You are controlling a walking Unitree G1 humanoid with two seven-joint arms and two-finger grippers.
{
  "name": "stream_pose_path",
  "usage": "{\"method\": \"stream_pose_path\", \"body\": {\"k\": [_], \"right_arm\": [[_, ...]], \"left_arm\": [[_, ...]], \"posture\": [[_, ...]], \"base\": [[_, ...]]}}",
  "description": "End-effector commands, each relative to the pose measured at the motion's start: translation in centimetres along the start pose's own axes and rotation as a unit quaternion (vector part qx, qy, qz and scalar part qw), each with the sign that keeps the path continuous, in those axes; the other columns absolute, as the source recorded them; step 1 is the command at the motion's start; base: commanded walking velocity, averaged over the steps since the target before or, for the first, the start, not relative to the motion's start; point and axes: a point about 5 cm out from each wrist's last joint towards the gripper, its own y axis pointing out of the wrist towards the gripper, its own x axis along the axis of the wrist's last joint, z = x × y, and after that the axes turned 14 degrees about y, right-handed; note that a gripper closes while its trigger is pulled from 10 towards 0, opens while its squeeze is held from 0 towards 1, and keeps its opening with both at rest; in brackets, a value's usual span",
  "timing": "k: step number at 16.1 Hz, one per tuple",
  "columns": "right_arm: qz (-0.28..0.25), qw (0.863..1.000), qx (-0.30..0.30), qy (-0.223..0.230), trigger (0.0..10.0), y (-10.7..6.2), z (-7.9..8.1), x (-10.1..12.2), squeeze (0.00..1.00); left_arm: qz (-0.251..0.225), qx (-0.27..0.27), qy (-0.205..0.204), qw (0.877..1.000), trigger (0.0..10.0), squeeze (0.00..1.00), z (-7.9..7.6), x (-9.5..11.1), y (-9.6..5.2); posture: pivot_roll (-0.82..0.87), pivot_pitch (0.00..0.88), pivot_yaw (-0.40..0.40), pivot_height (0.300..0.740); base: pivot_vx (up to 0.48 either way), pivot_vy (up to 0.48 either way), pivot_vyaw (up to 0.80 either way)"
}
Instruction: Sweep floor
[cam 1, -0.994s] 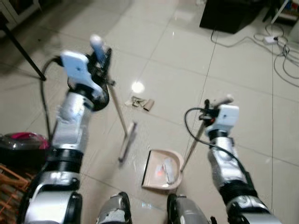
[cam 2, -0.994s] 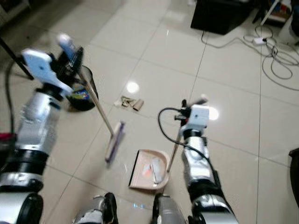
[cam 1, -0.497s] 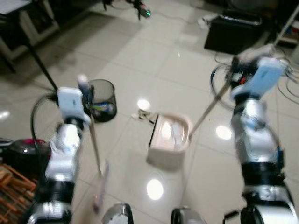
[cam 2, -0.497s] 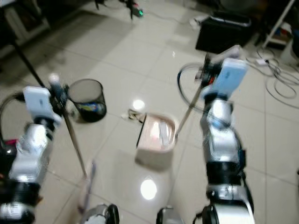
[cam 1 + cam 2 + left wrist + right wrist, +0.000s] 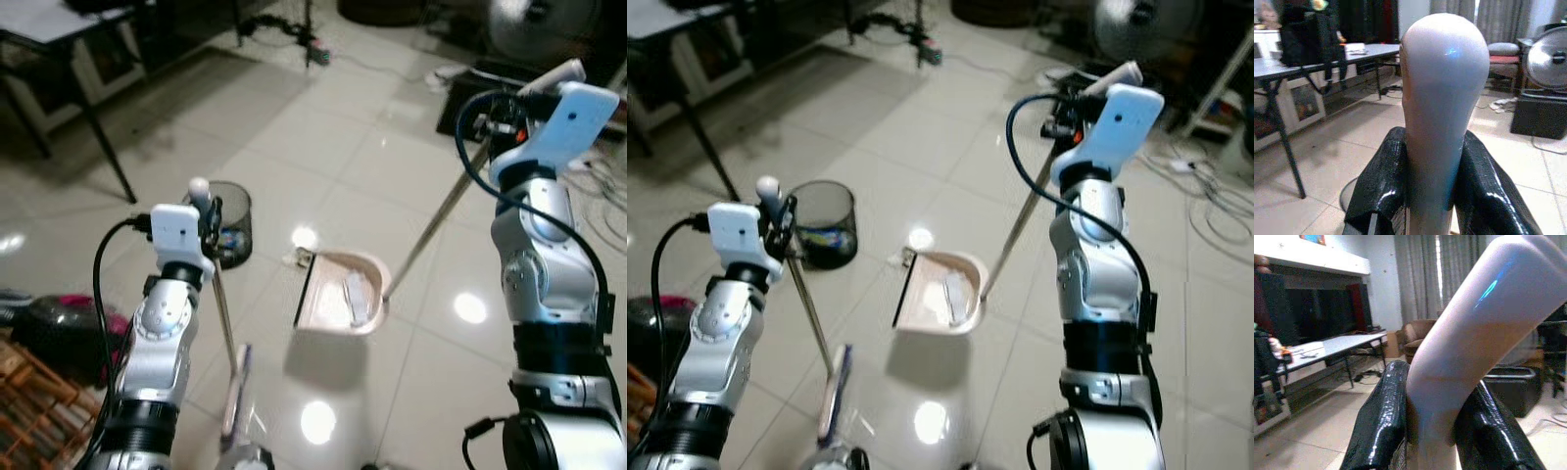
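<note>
My left gripper (image 5: 208,210) is shut on the top of a broom handle (image 5: 1444,112), its black fingers (image 5: 1382,188) on either side of the rounded tip. The stick runs down to the broom head (image 5: 235,399) near my feet. High on the right, my right gripper (image 5: 493,116) is shut on the bent dustpan handle (image 5: 1476,350). The pale pink dustpan (image 5: 318,305) hangs above the tiles over its own shadow, with pale scraps (image 5: 356,292) inside. A black mesh bin (image 5: 233,221) stands just left of it. A few scraps of litter (image 5: 299,258) lie between bin and pan.
A black box (image 5: 480,93) and cables (image 5: 1205,211) sit at the back right, by a fan (image 5: 534,24). A table (image 5: 59,24) with a slanted dark leg (image 5: 108,152) stands at the back left. A red and black appliance (image 5: 54,328) and a wooden rack (image 5: 29,411) are by my left side.
The view has risen and now looks further across the room. My right arm has lifted the dustpan off the floor. The broom has swung upright, close to my left side.
</note>
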Motion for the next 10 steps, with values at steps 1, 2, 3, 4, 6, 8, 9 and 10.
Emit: {"method": "stream_pose_path", "body": {"k": [1,2,3,4,6,8,9,10], "right_arm": [[-0.039,0.999,0.017,0.011,10.0,0.65,1.03,2.15,0.0],[-0.037,0.999,0.019,0.014,10.0,0.79,1.16,2.33,0.0],[-0.035,0.999,0.021,0.016,10.0,0.89,1.39,2.39,0.0],[-0.035,0.999,0.025,0.019,10.0,0.89,1.65,2.42,0.0],[-0.034,0.999,0.026,0.019,10.0,0.94,1.78,2.44,0.0],[-0.042,0.999,0.025,0.022,10.0,1.04,1.85,2.78,0.0],[-0.045,0.998,0.022,0.022,10.0,1.09,1.74,2.92,0.0],[-0.049,0.998,0.017,0.025,10.0,1.12,1.59,3.08,0.0]], "left_arm": [[-0.011,0.003,0.005,1.0,10.0,0.0,0.13,0.73,0.27],[-0.011,0.003,0.004,1.0,10.0,0.0,0.1,0.8,0.34],[-0.012,0.002,0.004,1.0,10.0,0.0,0.07,0.87,0.48],[-0.012,0.002,0.004,1.0,10.0,0.0,0.06,0.91,0.58],[-0.011,0.002,0.005,1.0,10.0,0.0,0.05,0.92,0.68],[-0.013,-0.001,0.005,1.0,10.0,0.0,-0.09,1.0,0.79],[-0.013,-0.002,0.005,1.0,10.0,0.0,-0.11,1.02,0.85],[-0.012,-0.002,0.004,1.0,10.0,0.0,-0.13,1.02,0.9]], "posture": [[-0.06,0.0,0.002,0.74],[-0.06,0.0,0.003,0.74],[-0.06,0.0,0.006,0.74],[-0.06,0.0,0.007,0.74],[-0.06,0.0,0.009,0.74],[-0.06,0.0,0.011,0.74],[-0.06,0.0,0.012,0.74],[-0.07,0.0,0.014,0.74]], "base": [[0.394,0.0,0.58],[0.431,0.0,0.57],[0.442,0.0,0.57],[0.442,0.0,0.56],[0.446,0.0,0.57],[0.446,0.0,0.28],[0.446,0.0,0.0],[0.446,0.0,0.0]]}}
